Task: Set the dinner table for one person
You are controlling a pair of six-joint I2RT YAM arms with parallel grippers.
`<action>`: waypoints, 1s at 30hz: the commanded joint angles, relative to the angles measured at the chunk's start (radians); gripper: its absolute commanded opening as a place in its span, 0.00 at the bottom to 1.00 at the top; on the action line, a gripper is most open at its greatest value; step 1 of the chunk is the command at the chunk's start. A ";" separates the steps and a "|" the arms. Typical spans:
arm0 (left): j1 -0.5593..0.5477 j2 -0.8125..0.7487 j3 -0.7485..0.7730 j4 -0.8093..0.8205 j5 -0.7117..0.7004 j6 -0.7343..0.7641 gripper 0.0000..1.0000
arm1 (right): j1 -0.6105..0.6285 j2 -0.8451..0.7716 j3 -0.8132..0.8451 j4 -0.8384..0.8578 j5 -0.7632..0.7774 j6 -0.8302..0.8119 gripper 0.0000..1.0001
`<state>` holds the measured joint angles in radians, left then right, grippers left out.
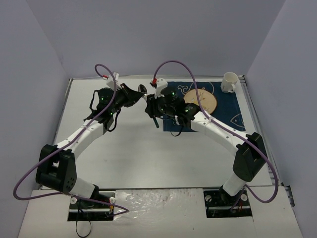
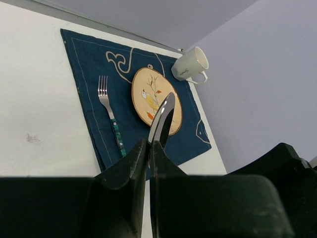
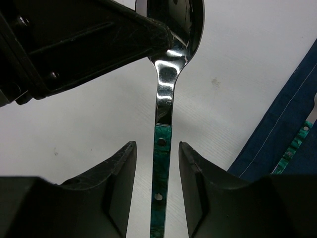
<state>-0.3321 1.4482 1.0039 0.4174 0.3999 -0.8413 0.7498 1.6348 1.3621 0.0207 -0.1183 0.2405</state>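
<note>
Plainly, the left gripper (image 2: 150, 148) is clamped tight on a spoon (image 2: 163, 116), its black fingers pinching the polished steel just below the bowl, which pokes out glossy and curved beyond the tips. The right gripper (image 3: 157, 153) faces it with its jaws apart, one blunt black finger on each side of the spoon's mottled green, riveted handle, a sliver of gap showing on both sides. Both arms stretch forward from their bases at the near edge of the dinner table (image 1: 129, 153) and bend inward, so that the wrists meet above its far middle; the right arm's elbow juts out towards the right edge. Purple cables (image 1: 29, 173) loop off each arm. The white, matte tabletop fills the workspace beneath them. Towards its far right corner lies a navy cloth placemat (image 2: 89, 54) stitched with pale whale outlines. On it sits a round wooden plate (image 2: 156, 101) painted with a bird, and beside the plate, nearer the mat's left border, a steel fork (image 2: 110, 116) with a matching green handle. A cream mug (image 2: 190, 64) stands at the table's far right corner.
</note>
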 commanded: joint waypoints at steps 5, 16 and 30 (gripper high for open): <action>-0.017 -0.009 0.038 0.104 0.016 -0.001 0.00 | 0.018 -0.006 0.039 0.041 0.050 -0.022 0.17; -0.025 0.001 0.103 -0.124 -0.011 0.090 0.51 | 0.008 -0.053 -0.030 0.036 0.115 -0.056 0.00; 0.050 -0.184 0.055 -0.553 -0.296 0.349 0.97 | -0.245 -0.148 -0.237 0.037 0.169 -0.138 0.00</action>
<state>-0.3325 1.3838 1.0767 -0.0236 0.2321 -0.6072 0.6246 1.5880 1.1494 -0.0064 0.0102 0.1665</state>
